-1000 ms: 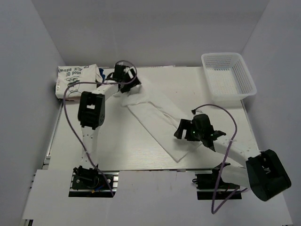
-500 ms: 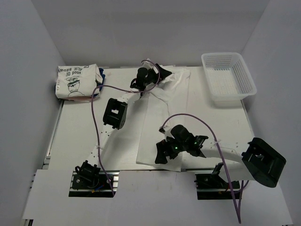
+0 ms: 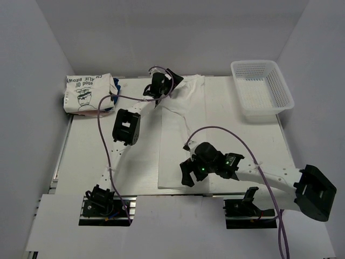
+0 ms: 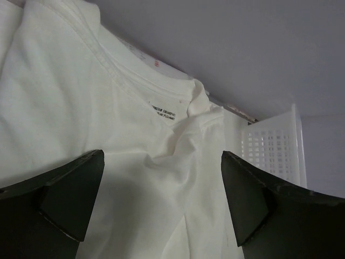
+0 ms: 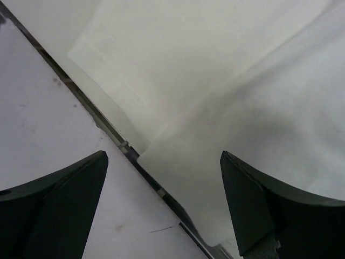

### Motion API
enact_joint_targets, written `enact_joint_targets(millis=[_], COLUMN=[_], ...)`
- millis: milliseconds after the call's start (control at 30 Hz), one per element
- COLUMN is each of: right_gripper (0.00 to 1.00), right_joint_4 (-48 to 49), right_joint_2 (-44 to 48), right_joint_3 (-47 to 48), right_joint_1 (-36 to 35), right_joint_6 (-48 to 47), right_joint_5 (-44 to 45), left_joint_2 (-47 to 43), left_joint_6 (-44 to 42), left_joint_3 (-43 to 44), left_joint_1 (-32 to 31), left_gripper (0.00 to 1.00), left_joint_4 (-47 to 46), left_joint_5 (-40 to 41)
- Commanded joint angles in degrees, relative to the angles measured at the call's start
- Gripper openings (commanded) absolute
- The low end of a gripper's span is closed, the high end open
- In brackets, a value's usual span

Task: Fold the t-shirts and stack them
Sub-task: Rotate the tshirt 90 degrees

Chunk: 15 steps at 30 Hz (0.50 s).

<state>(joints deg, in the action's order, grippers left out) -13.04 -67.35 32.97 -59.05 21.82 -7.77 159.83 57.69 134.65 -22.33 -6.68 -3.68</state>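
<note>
**Top external view.** A stack of folded t-shirts [image 3: 86,95], the top one showing a black line drawing and text, sits at the table's [image 3: 135,162] 10 o'clock corner. Another, unfolded t-shirt [image 3: 188,135] lies lengthwise from 12 o'clock to 6 o'clock, collar end far and hem at the near edge. The left gripper [image 3: 173,81] is at the collar end and the right gripper [image 3: 186,171] over the near hem. A white basket [image 3: 262,89] stands at 2 o'clock, apart from the cloth.

**Left wrist view.** The left claw stands spread with nothing between its fingers [image 4: 70,194]. Below are the collar [image 4: 156,86] and its sewn label [image 4: 164,111]. The cloth is creased and bunched here.

**Right wrist view.** The right claw is likewise spread and empty, fingers [image 5: 59,199] clear of the fabric. The hem corner [image 5: 86,48] lies flat, in doubled layers, by the table edge.

**Finding.** The step appears to be laying out the unfolded shirt before its first fold. The next move likely calls for smoothing the collar end, then pinching matched edges on one side. No print is visible on this shirt.
</note>
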Motion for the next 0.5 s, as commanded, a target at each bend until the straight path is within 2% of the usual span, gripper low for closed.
enact_joint_targets(millis=[0,33,67,133,200,300,333,367,400,467], right_gripper=[0.9,0.9,0.9,0.9,0.9,0.9,0.9,0.9,0.9,0.9], right_joint_4=[-4.4,-4.5,-3.1,-4.9,-5.9,-7.4,-8.0,-8.0,-8.0,-8.8], right_joint_2=[4.1,4.6,4.9,7.1,8.6,10.5,11.3,11.6,11.9,13.4], right_joint_3=[3.5,3.7,4.2,4.5,4.1,2.9,2.0,1.4,0.8,-1.6], right_joint_1=[-0.2,-0.2,-0.1,0.0,0.2,0.3,0.3,0.6,0.5,1.0], right_joint_6=[-1.3,-1.3,-0.9,-0.3,2.2,8.0,9.9,10.8,11.7,15.7], right_joint_5=[3.2,3.1,3.6,4.3,7.5,12.9,13.8,14.9,16.5,18.6], left_joint_2=[-4.9,-4.9,-5.4,-6.4,-10.2,-22.2,-25.8,-33.4,-37.5,-46.2], left_joint_6=[-3.7,-3.7,-4.9,-7.2,-10.0,-14.2,-14.7,-14.7,-15.2,-15.2], left_joint_3=[-5.3,-3.4,-0.6,5.6,4.5,-3.3,-9.5,-13.6,-23.5,-35.5], left_joint_1=[3.8,4.3,4.3,4.3,4.3,4.3,4.3,4.3,4.3,3.0], left_gripper=[1.0,1.0,1.0,1.0,1.0,1.0,1.0,1.0,1.0,1.0], left_joint_4=[-1.0,-2.6,-2.1,3.2,4.0,8.8,9.9,10.6,11.3,12.6], left_joint_5=[-3.2,-6.9,-7.0,-7.0,-7.0,-7.0,-9.6,-12.0,-17.3,-21.2])
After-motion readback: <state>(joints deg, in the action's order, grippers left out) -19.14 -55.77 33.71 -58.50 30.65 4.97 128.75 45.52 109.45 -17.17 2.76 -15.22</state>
